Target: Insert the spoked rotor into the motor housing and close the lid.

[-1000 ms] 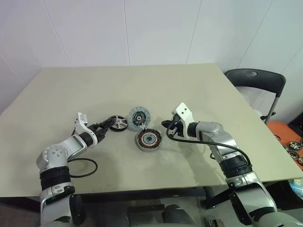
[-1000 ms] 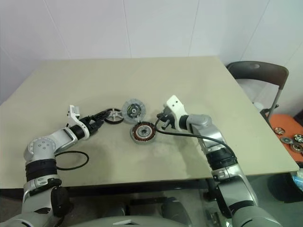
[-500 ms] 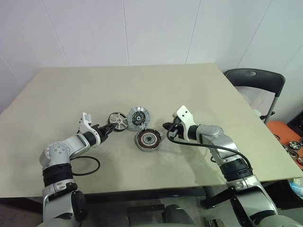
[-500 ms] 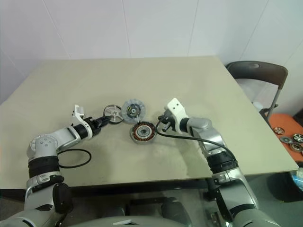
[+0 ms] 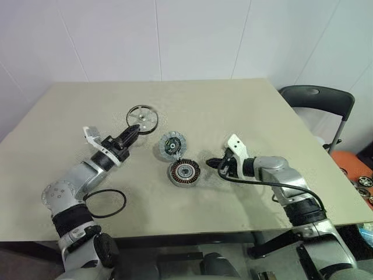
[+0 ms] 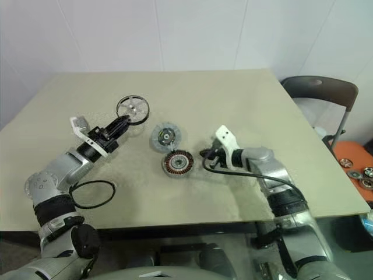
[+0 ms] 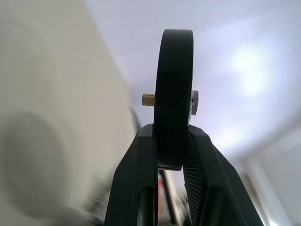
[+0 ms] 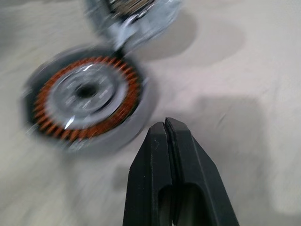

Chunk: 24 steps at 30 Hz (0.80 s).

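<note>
Where my head cameras look down over the beige table (image 5: 245,105), my left gripper (image 5: 132,132) is clamped on the rim of the spoked rotor (image 5: 142,118) and holds it up off the tabletop, its face turned toward the camera, out to the left of the other parts. The motor housing (image 5: 184,172) lies flat near the middle of the table with its copper windings facing up. The lid (image 5: 172,144) is just beyond it, tilted, its lower edge close to or on the housing's far rim; I cannot tell whether they touch. My right gripper (image 5: 212,161) hangs low just to the right of the housing, fingers pressed together with nothing between them. A black cable loop (image 5: 105,203) lies on the table near my left elbow, and a dark chair (image 5: 317,99) stands past the table's right corner.

From my left wrist, the rotor (image 7: 174,94) is seen edge-on as a dark upright band, pinched at its lower rim between my two fingers (image 7: 141,188). A small brass stub sticks out of the hub on one side and a silver one on the other.

From my right wrist, my two fingers (image 8: 188,188) are shut flat against each other, tips just short of the housing (image 8: 87,101), whose orange windings ring a silver centre. The lid (image 8: 134,14) shows blurred beyond the housing.
</note>
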Tool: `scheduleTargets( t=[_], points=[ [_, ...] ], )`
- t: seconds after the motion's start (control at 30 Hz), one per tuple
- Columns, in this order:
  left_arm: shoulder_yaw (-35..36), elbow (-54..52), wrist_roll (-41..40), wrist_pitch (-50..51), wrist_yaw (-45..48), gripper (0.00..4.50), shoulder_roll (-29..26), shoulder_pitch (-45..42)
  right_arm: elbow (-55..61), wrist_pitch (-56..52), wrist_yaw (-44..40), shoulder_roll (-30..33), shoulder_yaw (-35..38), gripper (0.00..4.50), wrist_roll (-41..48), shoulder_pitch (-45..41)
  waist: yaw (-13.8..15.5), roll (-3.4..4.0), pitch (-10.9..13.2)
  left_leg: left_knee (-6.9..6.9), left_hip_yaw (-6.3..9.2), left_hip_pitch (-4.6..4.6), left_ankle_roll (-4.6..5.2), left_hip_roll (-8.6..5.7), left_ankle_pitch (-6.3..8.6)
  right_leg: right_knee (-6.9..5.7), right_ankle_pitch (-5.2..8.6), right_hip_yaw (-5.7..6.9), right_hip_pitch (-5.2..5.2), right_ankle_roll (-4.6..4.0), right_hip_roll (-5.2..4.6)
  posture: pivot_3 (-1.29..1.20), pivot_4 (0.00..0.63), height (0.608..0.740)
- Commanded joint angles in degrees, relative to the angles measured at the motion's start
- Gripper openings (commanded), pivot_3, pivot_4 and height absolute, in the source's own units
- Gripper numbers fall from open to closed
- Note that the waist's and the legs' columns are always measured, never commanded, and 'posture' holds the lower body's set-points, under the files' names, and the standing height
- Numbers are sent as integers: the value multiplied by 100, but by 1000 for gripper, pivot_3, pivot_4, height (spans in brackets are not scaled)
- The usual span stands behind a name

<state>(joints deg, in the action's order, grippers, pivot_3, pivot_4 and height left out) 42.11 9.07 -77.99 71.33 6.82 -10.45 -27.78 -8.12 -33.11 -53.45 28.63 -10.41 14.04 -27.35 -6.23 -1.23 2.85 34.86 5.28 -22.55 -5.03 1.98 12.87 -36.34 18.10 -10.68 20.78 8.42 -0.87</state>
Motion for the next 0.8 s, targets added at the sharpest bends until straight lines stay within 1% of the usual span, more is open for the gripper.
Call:
scheduleTargets(
  t=[0.03, 0.1, 0.2, 0.33, 0.47, 0.57, 0.8],
  points=[
    [-565, -749, -440, 316, 443, 426, -135, 250, 577, -189, -527, 279, 161, 0, 412, 89, 6, 1, 1, 0, 0, 3, 0, 0, 0, -2, 0, -1, -1, 0, 1, 0, 0, 740],
    [-868, -1162, -733, 494, 770, 426, -254, 458, 839, -312, -817, 444, 198, 0, 641, 202, 12, 1, 1, 1, 0, 3, 0, 0, 0, -3, 0, -1, 0, -1, 1, 0, 0, 740],
    [-1145, -1236, -879, 533, 953, 426, -485, 665, 1028, -399, -933, 587, 232, 0, 790, 265, 33, 1, 1, 3, 0, 2, 0, 0, 0, -2, 1, -1, 1, -3, 1, 0, 0, 740],
    [-1626, -1120, -557, 567, 1157, 426, -778, 959, 1014, -350, -934, 687, 154, 0, 746, 280, 42, 0, 1, 19, -2, 6, -1, 0, 0, 0, 14, -1, 0, -25, 1, 0, 0, 740],
    [-2041, -901, -309, 566, 1270, 426, -859, 1169, 961, -302, -884, 648, 105, 0, 717, 263, 70, -1, 1, 23, -4, 4, -1, -3, 1, 7, 14, -4, 12, -27, -2, 0, 0, 740],
    [-2322, -712, -6, 462, 1467, 426, -839, 1263, 957, -311, -833, 607, 67, 0, 691, 237, 71, -1, 1, 18, -4, 0, -1, -3, 1, 7, 14, -3, 18, -27, -2, 0, 0, 740],
    [-2660, -280, 603, 120, 1934, 426, -758, 1142, 1125, -411, -730, 610, 83, 0, 752, 329, 72, 0, 1, 13, -4, -5, -1, -2, 1, 7, 13, -3, 21, -26, -1, 0, 0, 740]
  ],
)
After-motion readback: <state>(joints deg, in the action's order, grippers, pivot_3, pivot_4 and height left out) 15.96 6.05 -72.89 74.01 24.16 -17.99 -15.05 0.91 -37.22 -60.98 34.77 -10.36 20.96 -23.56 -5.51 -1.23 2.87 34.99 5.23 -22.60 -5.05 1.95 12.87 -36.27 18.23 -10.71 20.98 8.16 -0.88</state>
